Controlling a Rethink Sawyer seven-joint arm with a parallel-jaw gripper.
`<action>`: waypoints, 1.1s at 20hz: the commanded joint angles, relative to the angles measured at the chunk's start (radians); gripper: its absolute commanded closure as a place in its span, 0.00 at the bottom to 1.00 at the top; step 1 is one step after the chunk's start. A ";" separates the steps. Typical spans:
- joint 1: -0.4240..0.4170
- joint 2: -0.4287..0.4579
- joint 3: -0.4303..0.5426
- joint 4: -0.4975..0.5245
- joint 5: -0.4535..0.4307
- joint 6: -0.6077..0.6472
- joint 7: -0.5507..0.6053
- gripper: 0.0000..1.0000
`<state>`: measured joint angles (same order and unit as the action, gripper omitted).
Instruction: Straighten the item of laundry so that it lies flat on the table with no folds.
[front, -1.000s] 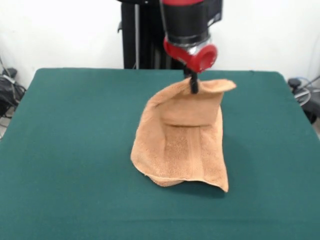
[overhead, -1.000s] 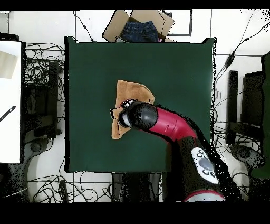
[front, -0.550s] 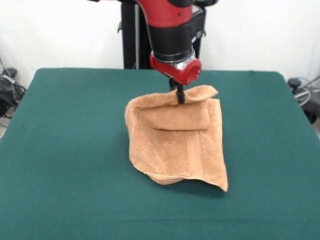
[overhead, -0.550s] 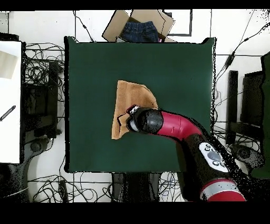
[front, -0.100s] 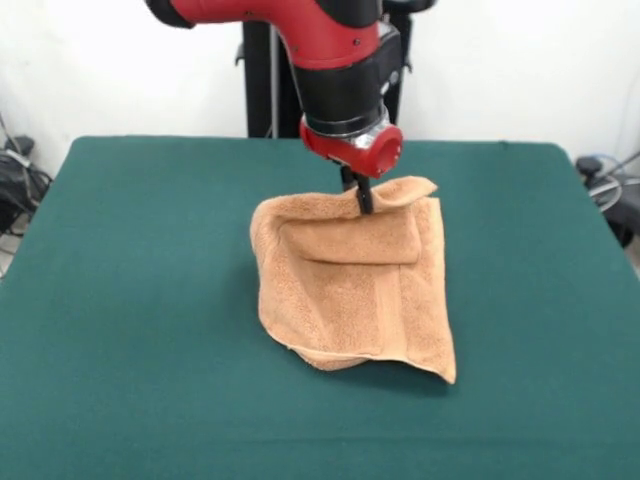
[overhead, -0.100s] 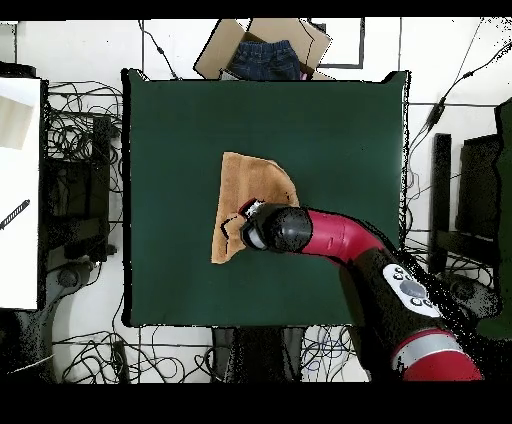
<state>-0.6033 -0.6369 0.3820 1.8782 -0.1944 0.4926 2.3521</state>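
Towel (front, -0.100s: 350, 290) pinched and folded at centre of table (front, -0.100s: 130, 300)
Front view shows gripper (front, -0.100s: 361, 196) clamped on its upper edge; overhead, the arm (overhead, -0.100s: 330, 235) hides that.

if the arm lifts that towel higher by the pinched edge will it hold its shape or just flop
Likely flop: the towel already sags from the gripper with a flap doubled over. It is probably light, since one thin pinch holds its edge up. Its terry surface may drag on the table cloth rather than slide.

No readable text, labels, brands, numbers or signs in either view.
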 joint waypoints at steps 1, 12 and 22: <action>-0.064 -0.091 0.165 0.075 -0.040 0.221 -0.270 1.00; -0.064 -0.287 0.191 0.090 -0.041 0.347 -0.213 1.00; -0.043 -0.092 0.163 0.070 -0.178 0.067 -0.146 1.00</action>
<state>-0.6698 -0.8314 0.5018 1.9080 -0.2560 0.6926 2.3522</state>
